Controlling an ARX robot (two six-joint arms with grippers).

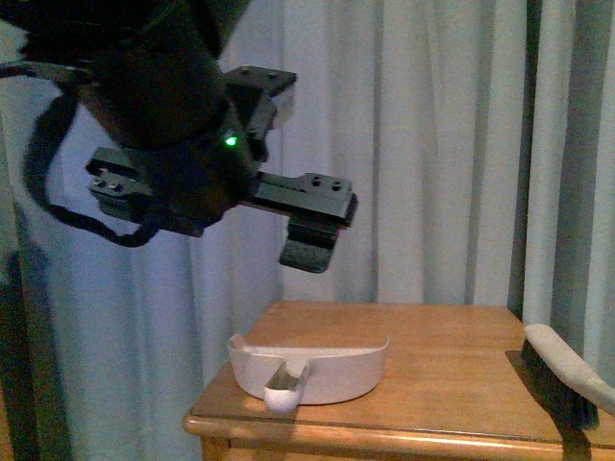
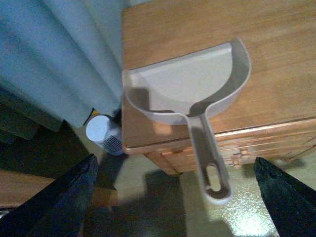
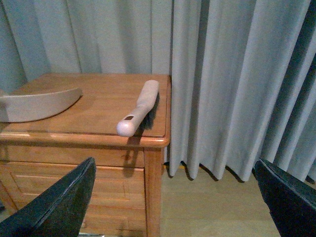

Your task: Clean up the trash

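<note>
Wooden table point(image 1: 452, 375) bears dustpan point(image 1: 332, 370) beneath the spread left gripper point(image 2: 174, 159), brush point(image 3: 140, 106) before the spread right gripper point(image 3: 174, 163).

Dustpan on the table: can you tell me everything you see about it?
The dustpan is pale grey-white and looks like plastic. It has a half-round scoop with a raised curved wall, a straight open lip, and a long handle ending in an oval hanging hole. It looks empty. It lies flat near a corner of the wooden table, with its handle sticking out past the edge over the floor. Only the table touches it.
</note>
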